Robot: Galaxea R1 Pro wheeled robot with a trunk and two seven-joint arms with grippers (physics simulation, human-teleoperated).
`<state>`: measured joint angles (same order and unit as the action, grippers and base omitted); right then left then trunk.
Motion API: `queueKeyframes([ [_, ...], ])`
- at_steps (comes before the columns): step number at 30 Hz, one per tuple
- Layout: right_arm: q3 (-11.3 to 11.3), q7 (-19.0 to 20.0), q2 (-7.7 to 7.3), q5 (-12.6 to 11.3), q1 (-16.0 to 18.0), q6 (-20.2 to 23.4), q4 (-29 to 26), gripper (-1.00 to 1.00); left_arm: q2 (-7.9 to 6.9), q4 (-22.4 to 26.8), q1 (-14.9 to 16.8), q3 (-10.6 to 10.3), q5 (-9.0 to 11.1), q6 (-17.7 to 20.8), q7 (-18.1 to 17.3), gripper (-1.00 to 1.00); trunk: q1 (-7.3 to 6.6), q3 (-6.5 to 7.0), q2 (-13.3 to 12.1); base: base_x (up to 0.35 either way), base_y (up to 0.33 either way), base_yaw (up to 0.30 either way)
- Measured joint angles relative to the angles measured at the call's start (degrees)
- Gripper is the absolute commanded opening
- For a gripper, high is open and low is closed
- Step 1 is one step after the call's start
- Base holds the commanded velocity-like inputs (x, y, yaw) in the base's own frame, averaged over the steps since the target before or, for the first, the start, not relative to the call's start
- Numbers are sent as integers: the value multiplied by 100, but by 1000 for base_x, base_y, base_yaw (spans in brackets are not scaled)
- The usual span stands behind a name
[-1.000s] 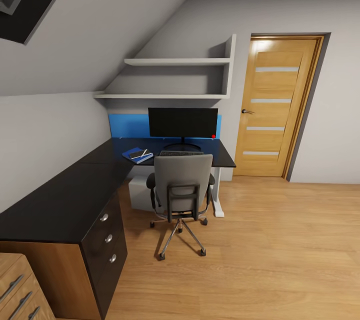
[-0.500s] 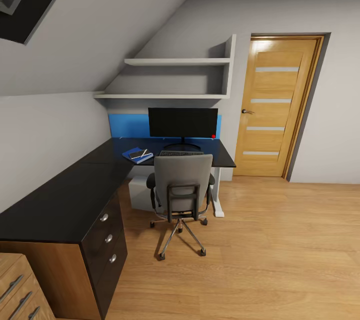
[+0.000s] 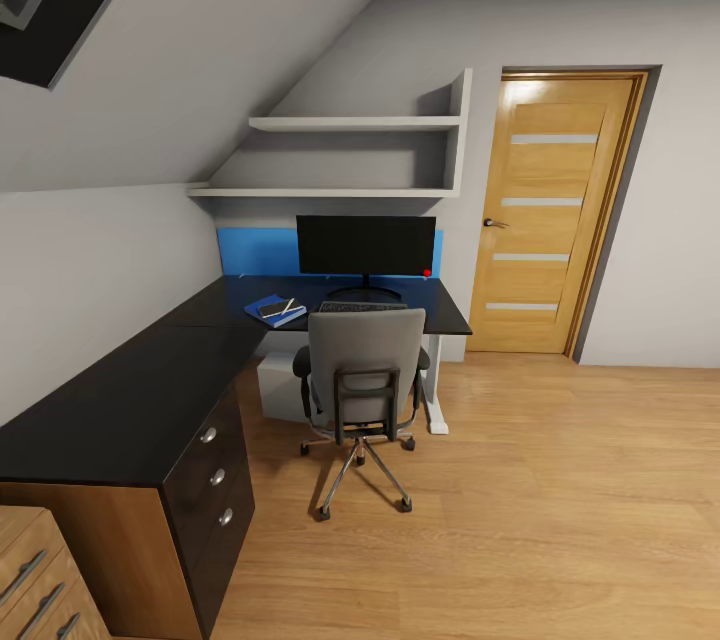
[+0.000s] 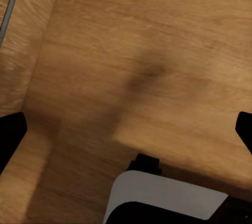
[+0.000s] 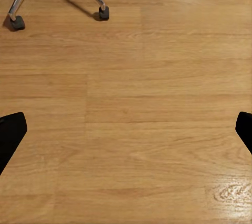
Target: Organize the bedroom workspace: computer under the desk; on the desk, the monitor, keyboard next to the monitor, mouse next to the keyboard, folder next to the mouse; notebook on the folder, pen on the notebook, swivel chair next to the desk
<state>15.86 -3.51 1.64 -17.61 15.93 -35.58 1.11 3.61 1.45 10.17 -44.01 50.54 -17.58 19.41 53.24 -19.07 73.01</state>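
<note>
The black desk (image 3: 120,400) is running from the lower left of the frame to its centre; the monitor (image 3: 366,245) is standing on it, with the keyboard (image 3: 362,305) lying just in front. At the left of the keyboard the blue folder (image 3: 272,311) is lying on the desk, carrying the notebook (image 3: 273,310) and the pen (image 3: 289,305); the swivel chair (image 3: 363,390) is standing at the desk edge; the computer (image 3: 276,385) is sitting under the desk. The left hand (image 4: 126,129) and the right hand (image 5: 126,129) are both spreading wide over the wood floor (image 5: 147,103), holding nothing.
</note>
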Motion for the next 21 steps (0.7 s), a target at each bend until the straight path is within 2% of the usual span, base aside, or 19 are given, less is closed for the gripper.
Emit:
queueKeyframes([
  [21, 0, 0, 0, 0, 0, 1, 0, 100, -1, 1, 0, 2, 0, 0, 0, 100, 0, 0, 0, 0, 0, 0],
])
